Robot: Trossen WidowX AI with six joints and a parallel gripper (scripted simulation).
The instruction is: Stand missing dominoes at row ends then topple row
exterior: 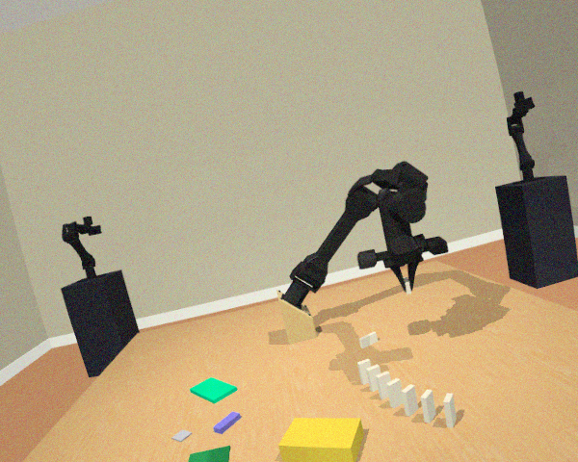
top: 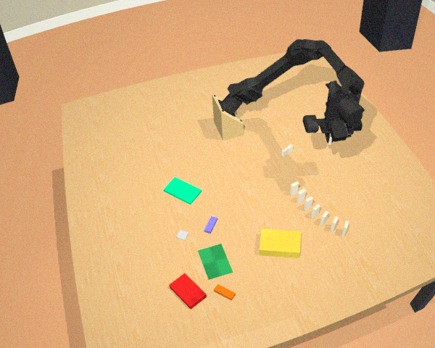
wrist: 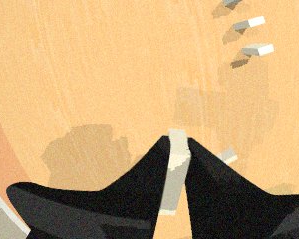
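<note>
My gripper (exterior: 407,287) (wrist: 175,143) is shut on a white domino (top: 330,140) (exterior: 408,288) (wrist: 176,171) and holds it in the air, beyond the far end of the row. Another white domino (top: 287,150) (exterior: 368,339) (wrist: 228,156) lies on the table between the gripper and the row. Several white dominoes stand upright in a slightly curved row; its far end domino (top: 293,188) (exterior: 363,371) (wrist: 258,49) is nearest the lying one, and its near end domino (top: 345,228) (exterior: 449,410) is to the right of the yellow block. The wrist view shows only part of the row.
A yellow block (top: 280,242) (exterior: 321,432) lies left of the row's near end. Farther left are a teal plate (top: 182,190) (exterior: 213,390), a purple bar (top: 210,225) (exterior: 226,422), a grey tile (top: 182,234), a green square (top: 214,261), a red block (top: 187,290) and an orange bar (top: 224,291).
</note>
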